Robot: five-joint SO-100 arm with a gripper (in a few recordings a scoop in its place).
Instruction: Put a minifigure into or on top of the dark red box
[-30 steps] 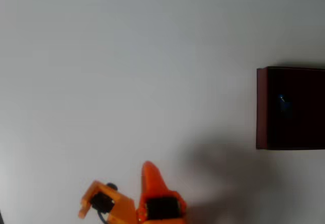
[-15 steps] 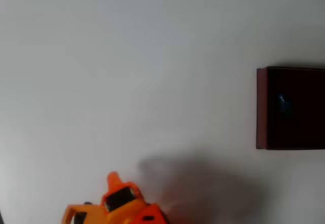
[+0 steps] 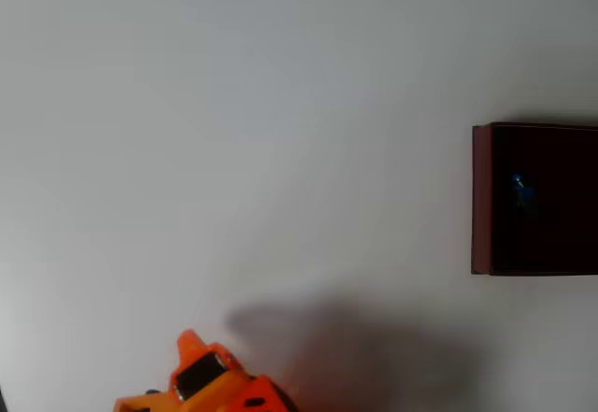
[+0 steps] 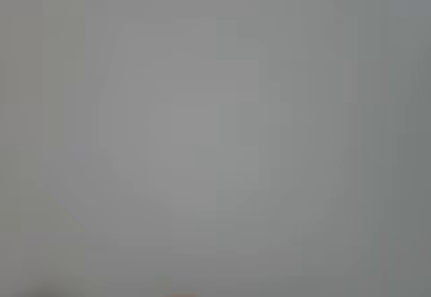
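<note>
In the overhead view the dark red box sits at the right edge of the white bench, cut off by the picture's border, so its full outline cannot be judged. Its maroon left wall runs straight up and down the picture, and its top and bottom walls run square to that, so the box lies aligned with the picture's edges. Its inside is almost black.

Within that dark interior, in the upper left part of the box, a small blue speck marks the minifigure. It is too tiny and dim to tell which way its long axis runs, which way it faces, or whether it stands or lies. It is inside the box walls, apart from the left wall.

The orange arm shows at the bottom edge, left of centre, with the jaws at its upper tip as an orange point. Whether they are spread or pressed together cannot be told from this angle. Nothing can be seen between them. The minifigure lies well apart from the jaws, far to the right and higher in the picture. A soft grey shadow spreads on the bench just right of the arm.

The wrist view gives a blurred, even grey field with no clear detail.
</note>
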